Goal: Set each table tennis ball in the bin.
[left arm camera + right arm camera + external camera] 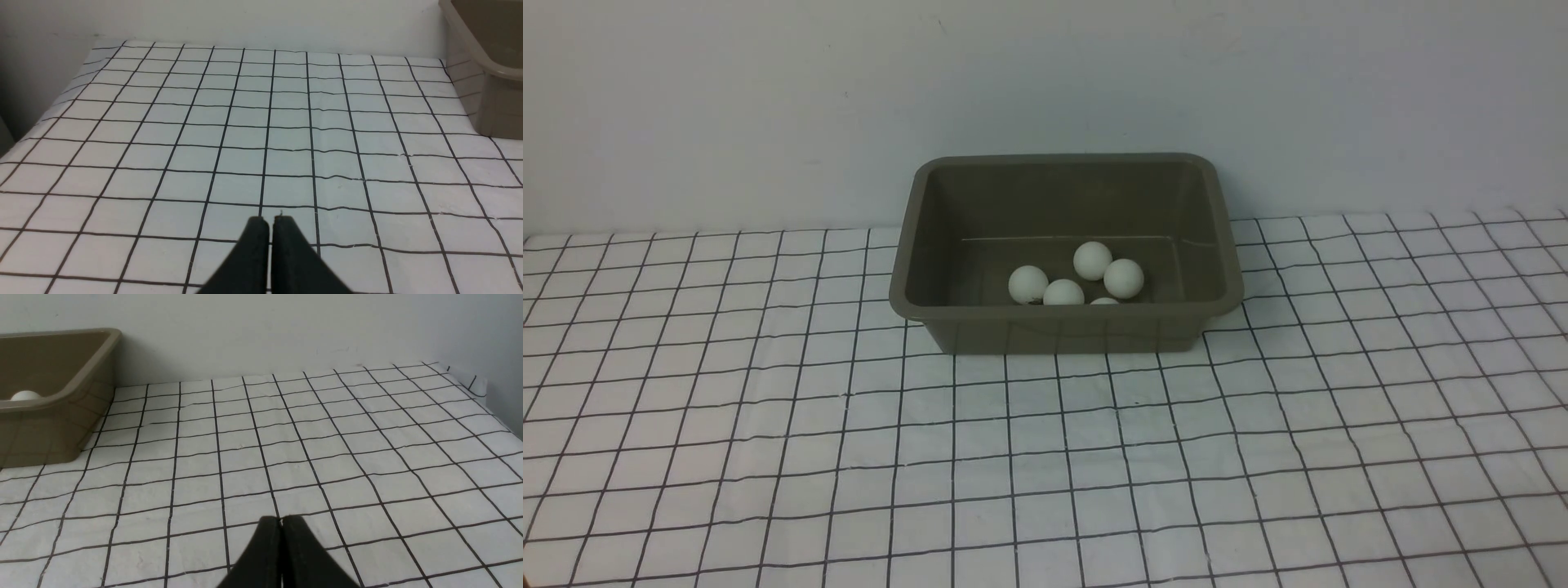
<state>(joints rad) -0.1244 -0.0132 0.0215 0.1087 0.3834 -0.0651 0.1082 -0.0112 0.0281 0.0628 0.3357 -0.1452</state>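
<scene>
While both arms sit apart from it
Bin (1066, 327): on the checked cloth (768, 457) by the wall
Balls (1093, 260): five show, clustered inside
Left gripper (269, 222): pressed together, empty
Right gripper (280, 520): pressed together, empty

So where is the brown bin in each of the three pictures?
Front view: the bin sits in the middle, at the back of the checked cloth, with white balls inside.
Left wrist view: only one corner of it shows, at the picture's upper right edge.
Right wrist view: one end of it shows at the picture's upper left, a ball peeking over the rim.
Shared landmark: the black-lined checked cloth, seen in all three.
</scene>
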